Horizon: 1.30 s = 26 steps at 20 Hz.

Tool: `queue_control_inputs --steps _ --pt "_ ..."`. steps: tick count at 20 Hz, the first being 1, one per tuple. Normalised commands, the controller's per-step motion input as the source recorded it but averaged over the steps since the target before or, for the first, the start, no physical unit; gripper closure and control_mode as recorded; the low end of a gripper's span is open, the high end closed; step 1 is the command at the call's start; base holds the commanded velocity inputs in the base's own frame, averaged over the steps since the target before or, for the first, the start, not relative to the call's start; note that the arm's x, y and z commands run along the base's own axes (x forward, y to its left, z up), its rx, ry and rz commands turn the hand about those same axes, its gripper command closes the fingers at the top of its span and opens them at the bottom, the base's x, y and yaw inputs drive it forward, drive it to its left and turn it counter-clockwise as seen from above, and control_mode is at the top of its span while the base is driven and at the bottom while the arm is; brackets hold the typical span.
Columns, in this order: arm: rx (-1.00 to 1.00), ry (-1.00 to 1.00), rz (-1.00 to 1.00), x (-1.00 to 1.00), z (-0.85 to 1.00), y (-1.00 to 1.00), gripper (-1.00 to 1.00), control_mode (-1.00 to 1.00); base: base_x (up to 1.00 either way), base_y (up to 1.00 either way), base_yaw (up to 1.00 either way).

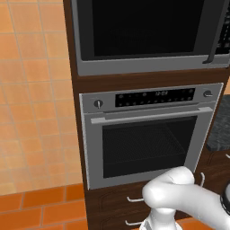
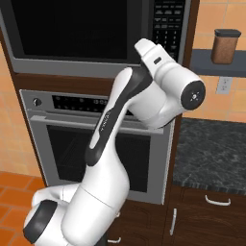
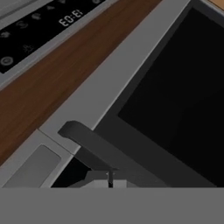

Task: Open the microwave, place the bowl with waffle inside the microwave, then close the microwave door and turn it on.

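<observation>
Tiled wall: orange tiles fill the far left, beside the tall wood cabinet.
Microwave: built into the top of the cabinet, above the steel oven. Its front is shut.
Microwave door: a wide black glass panel in a grey frame. It looks rigid and fairly heavy, and the glass is smooth, with nothing on it to grip.
Handle: a dark vertical bar at the door's right edge, standing off the glass. In my judgement this is the one place to take hold, since it is far from the hinge and a pull there should swing the door easily.
Fingers: drawn close together at the handle, with the bar not between them.
Button panel: just right of the handle.
Counter: dark stone at the far right, with a brown jar on a shelf above.
</observation>
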Motion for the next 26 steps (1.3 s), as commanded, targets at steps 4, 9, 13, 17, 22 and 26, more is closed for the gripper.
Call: queue_control_inputs --steps 4,9,13,17,22,26 --pt "0.00 0.08 -0.02 0.33 0.00 -0.17 1.00 -1.00 0.00 0.00 0.00" --pt "0.00 0.02 0.00 0.30 0.00 -0.20 1.00 -1.00 0.00 0.00 0.00" --pt "0.00 0.00 -0.01 0.27 0.00 -0.06 1.00 -1.00 0.00 0.00 0.00" --pt "0.00 0.00 -0.03 0.29 0.00 0.00 1.00 -1.00 0.00 0.00 0.00" --pt "0.00 0.00 -0.01 0.28 0.00 0.00 1.00 -1.00 0.00 0.00 0.00" --pt "0.00 0.00 0.00 0.26 0.00 -0.08 1.00 -1.00 0.00 0.00 0.00"
